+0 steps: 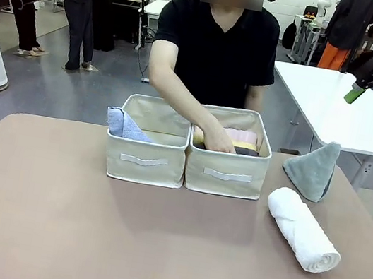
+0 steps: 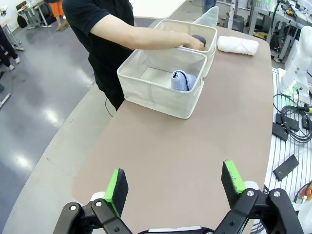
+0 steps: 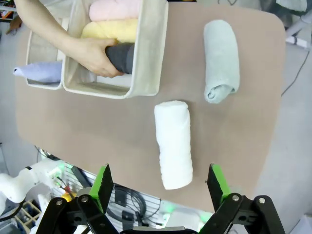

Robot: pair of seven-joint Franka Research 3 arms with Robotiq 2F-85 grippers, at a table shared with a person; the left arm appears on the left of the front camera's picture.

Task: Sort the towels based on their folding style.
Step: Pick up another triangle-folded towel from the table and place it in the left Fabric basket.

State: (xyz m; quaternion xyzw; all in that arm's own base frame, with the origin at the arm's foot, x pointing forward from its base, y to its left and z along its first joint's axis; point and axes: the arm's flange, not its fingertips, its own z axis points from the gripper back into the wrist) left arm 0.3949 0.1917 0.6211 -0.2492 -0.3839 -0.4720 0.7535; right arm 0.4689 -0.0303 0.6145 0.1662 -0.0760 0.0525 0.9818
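Note:
Two beige bins stand side by side mid-table. The left bin (image 1: 143,161) holds a light blue cone towel (image 1: 123,124). In the right bin (image 1: 227,176) lie pink (image 3: 114,9), yellow (image 3: 109,30) and dark grey (image 3: 123,56) rolls, and a person's hand (image 3: 92,56) grips the dark grey one. A white rolled towel (image 3: 173,144) and a grey-green cone towel (image 3: 222,61) rest on the table right of the bins. My right gripper (image 3: 161,183) hangs open high at the table's right side. My left gripper (image 2: 174,184) is open over the table's left end, far from the bins (image 2: 161,97).
The person stands at the far side, arm reaching over the bins. A white table (image 1: 342,108) stands behind on the right. Cables and equipment (image 2: 292,131) lie beside the table's near edge. Bare brown tabletop (image 1: 85,230) stretches in front of the bins.

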